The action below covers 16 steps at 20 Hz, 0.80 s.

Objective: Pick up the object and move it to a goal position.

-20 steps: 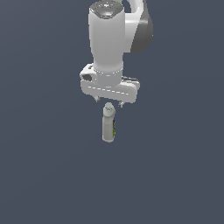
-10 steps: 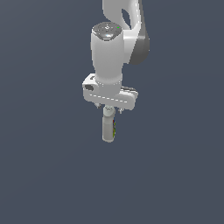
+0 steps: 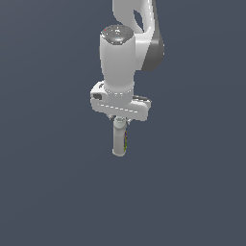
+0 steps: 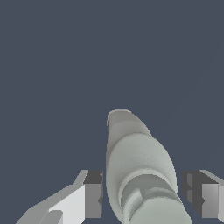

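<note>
In the wrist view the fingers (image 4: 92, 192) were seen either side of the bottle (image 4: 138, 175), one near its flank, the other w/ a visible gap, but the gripper (image 4: 146, 194) was judged closed in around the bottle's top; whether either pad touched could not be told. In the exterior view the bottle (image 3: 119, 140) was found upright on the dark floor (image 3: 48, 192), directly at 6 o'clock of the gripper (image 3: 120, 120), cap tucked up under the hand, green-yellow label strip showing at approx 3 o'clock on its side. Vs. 1.0 s ago, the hand was noted lower: then the cap was clear below the fingertips, w/ the full bottle exposed; 0.5 s ago the cap was already partly covered; now the hand was at about the same height, the neck still showing below it. The bottle itself appeared unmoved. The descent was thus judged done, and the fingers already closed in on the bottle's top, w/ lift and carry to goal yet to come.
</note>
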Motion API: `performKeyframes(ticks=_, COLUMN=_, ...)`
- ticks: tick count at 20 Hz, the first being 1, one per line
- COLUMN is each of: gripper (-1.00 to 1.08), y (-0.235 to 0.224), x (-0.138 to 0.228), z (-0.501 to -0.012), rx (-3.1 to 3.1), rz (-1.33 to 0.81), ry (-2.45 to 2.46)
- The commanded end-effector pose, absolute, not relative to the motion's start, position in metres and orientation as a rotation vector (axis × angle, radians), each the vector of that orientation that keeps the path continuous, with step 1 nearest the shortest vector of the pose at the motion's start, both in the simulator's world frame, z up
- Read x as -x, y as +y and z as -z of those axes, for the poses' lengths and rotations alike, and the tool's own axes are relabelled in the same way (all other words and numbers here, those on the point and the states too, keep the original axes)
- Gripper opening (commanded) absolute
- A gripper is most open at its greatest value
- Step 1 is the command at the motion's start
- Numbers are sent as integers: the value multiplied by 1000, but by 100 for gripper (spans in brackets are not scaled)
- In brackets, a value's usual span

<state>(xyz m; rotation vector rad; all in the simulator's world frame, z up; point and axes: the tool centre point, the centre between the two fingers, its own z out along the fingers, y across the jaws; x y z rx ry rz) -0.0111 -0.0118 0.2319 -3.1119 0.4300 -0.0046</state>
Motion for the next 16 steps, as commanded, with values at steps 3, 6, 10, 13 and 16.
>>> performKeyframes(ticks=3, gripper=-100, y=-11, x=11, z=-232, rx=3112, rz=3, ry=429)
performKeyframes(ticks=6, gripper=-100, y=-7, x=14, z=-235, rx=3112, rz=3, ry=429)
performKeyframes(ticks=10, gripper=-100, y=9, x=20, z=-247, rx=3113, rz=3, ry=429)
performKeyframes(ticks=13, gripper=-100, y=29, x=28, z=-261, rx=3113, rz=2, ry=429)
performKeyframes(ticks=16, gripper=-100, y=46, x=34, z=-273, rx=3114, rz=1, ry=429)
